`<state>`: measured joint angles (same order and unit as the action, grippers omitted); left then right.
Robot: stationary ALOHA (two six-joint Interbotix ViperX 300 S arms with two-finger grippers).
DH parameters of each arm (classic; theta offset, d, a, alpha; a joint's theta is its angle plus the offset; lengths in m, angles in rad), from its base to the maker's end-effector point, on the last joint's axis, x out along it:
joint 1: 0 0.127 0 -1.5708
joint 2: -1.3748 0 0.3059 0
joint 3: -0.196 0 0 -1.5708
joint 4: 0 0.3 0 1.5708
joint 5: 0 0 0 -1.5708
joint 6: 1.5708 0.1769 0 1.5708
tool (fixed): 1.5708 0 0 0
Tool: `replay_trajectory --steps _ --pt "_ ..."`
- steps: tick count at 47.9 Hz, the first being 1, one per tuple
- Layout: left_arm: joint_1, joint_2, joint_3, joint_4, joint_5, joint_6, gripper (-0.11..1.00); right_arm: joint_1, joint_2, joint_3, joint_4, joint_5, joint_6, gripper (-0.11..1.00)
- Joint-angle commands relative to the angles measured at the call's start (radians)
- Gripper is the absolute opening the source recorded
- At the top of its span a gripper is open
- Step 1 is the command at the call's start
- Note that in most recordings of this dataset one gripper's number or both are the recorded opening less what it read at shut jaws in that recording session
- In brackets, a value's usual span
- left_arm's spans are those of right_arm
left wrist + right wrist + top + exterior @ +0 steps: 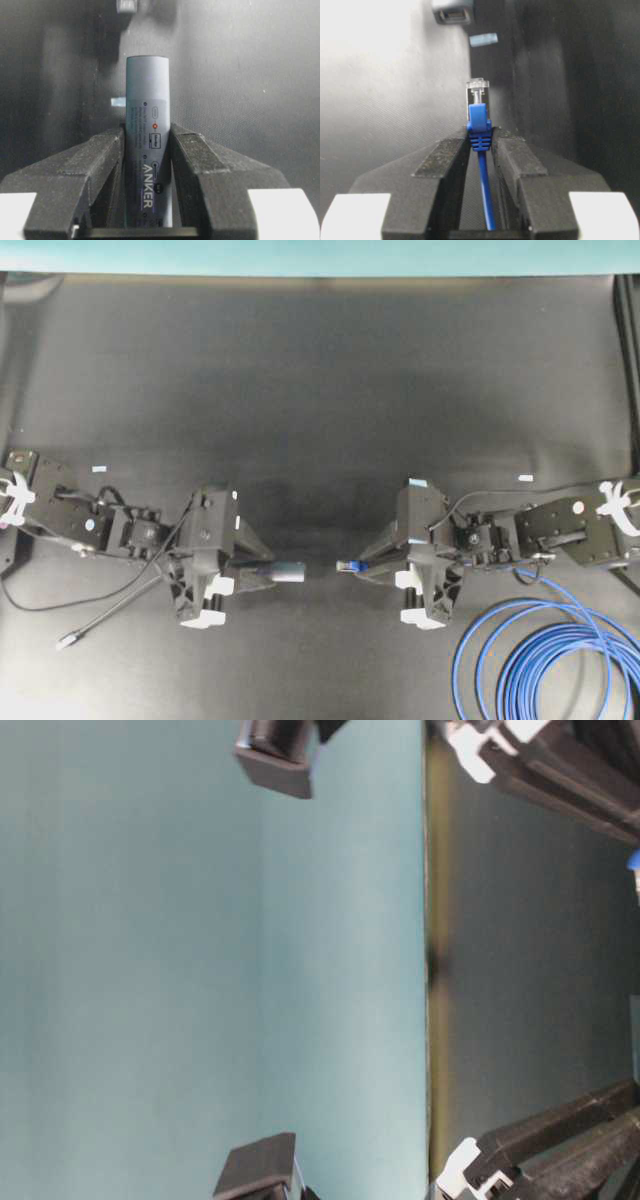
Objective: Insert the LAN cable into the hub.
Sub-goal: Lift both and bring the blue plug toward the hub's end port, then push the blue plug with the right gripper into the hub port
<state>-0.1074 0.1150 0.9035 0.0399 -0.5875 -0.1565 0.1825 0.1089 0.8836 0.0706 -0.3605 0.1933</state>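
The hub point(286, 573), a slim dark-grey bar, is held level above the mat. My left gripper point(262, 574) is shut on its rear half. In the left wrist view the hub point(147, 95) sticks out forward between the fingers of that gripper point(147, 137), printed face up. My right gripper point(368, 566) is shut on the LAN cable just behind its plug point(347, 566). The right wrist view shows the clear plug point(478, 91) and blue boot pinched at the tips of the gripper point(480, 139). The hub's port end point(452, 14) faces the plug across a short gap.
The blue cable's loops point(545, 660) lie at the front right. The hub's thin grey cord ends in a silver plug point(66, 641) at the front left. Small pale tape marks point(525, 478) dot the dark mat. The mat's far edge point(320, 276) meets a teal wall.
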Motion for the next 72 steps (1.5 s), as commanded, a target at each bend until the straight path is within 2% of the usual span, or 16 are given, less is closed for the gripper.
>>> replay_trajectory --steps 1,12,41,72 --pt "0.009 -0.017 -0.031 0.003 0.012 0.0 0.28 0.005 -0.015 -0.032 0.002 0.026 0.005 0.14" --pt "0.012 -0.018 -0.077 0.003 0.106 0.014 0.28 -0.003 0.003 -0.094 0.0 0.112 -0.003 0.14" --pt "0.02 -0.012 -0.106 0.003 0.114 0.032 0.28 -0.015 0.021 -0.138 -0.003 0.167 -0.006 0.14" --pt "0.014 0.002 -0.16 0.005 0.241 0.035 0.28 -0.028 0.031 -0.166 -0.003 0.221 -0.008 0.14"
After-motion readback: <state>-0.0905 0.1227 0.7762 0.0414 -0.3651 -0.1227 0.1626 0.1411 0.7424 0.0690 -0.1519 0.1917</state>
